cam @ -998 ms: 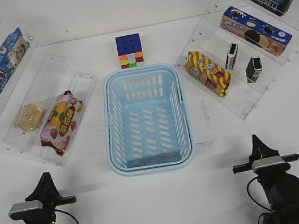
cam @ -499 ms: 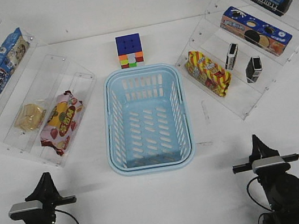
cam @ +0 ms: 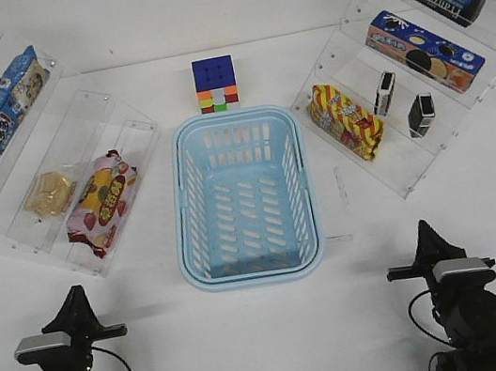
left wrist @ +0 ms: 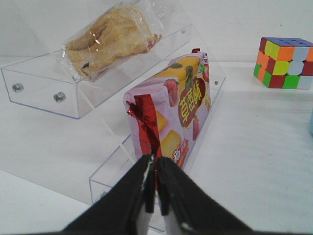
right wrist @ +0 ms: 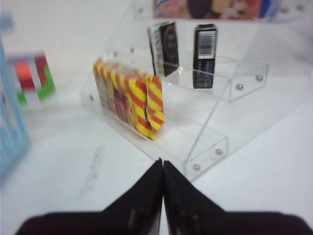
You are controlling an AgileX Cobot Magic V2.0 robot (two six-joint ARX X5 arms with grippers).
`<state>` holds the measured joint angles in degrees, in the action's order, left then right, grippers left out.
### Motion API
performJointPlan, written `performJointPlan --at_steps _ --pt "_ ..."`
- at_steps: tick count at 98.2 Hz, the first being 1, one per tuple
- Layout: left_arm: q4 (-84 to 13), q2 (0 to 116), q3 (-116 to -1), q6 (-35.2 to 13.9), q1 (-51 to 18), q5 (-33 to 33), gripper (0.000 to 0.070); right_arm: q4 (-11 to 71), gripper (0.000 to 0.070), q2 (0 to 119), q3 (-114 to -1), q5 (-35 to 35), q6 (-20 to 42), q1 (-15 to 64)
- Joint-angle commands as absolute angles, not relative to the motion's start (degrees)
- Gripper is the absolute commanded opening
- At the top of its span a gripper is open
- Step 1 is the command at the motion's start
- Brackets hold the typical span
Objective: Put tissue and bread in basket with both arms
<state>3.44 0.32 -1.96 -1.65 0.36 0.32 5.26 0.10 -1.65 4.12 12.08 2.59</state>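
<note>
Light-blue basket [cam: 240, 196], golden bread [cam: 48, 193] in clear wrap, black tissue pack [cam: 385, 93] edged white, a multicoloured cube [cam: 215, 83], red-and-yellow striped packet [cam: 345, 120].

Basket [cam: 184, 244] empty; bread [cam: 49, 193], tissue [cam: 385, 92] shelved

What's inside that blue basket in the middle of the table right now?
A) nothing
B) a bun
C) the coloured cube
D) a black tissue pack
A: the basket shows only its bare slotted base, while the bread sits on the left shelf and the cube stands behind the basket.
</note>
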Motion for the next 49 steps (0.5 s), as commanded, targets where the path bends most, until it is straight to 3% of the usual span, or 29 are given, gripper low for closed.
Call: performJointPlan --at_steps 1,19,32,37,45,49 --pt "4.4 0.3 -0.8 -2.0 0.4 0.4 0.0001 5.7 0.0 0.5 -5.3 4.4 21.1 2.6" --pt "4.4 0.3 -0.8 -2.0 0.4 0.4 0.0001 11.7 0.0 13.0 -18.0 9.2 21.9 2.6" --pt "4.4 0.3 -0.8 -2.0 0.4 0.4 0.0001 12.5 0.0013 27.0 -27.6 9.1 16.2 2.6" --pt "4.4 0.3 -0.8 -2.0 0.4 0.4 0.0001 12.8 0.0102 31.9 -31.2 8.9 14.2 2.6" --pt "4.4 0.3 -0.8 -2.0 0.4 0.4 0.0001 13.0 0.0364 40.0 -36.4 9.1 12.5 2.6" --pt "4.4 0.3 -0.8 -2.0 0.4 0.4 0.0001 13.3 0.0409 43.9 -39.0 9.1 12.0 2.5"
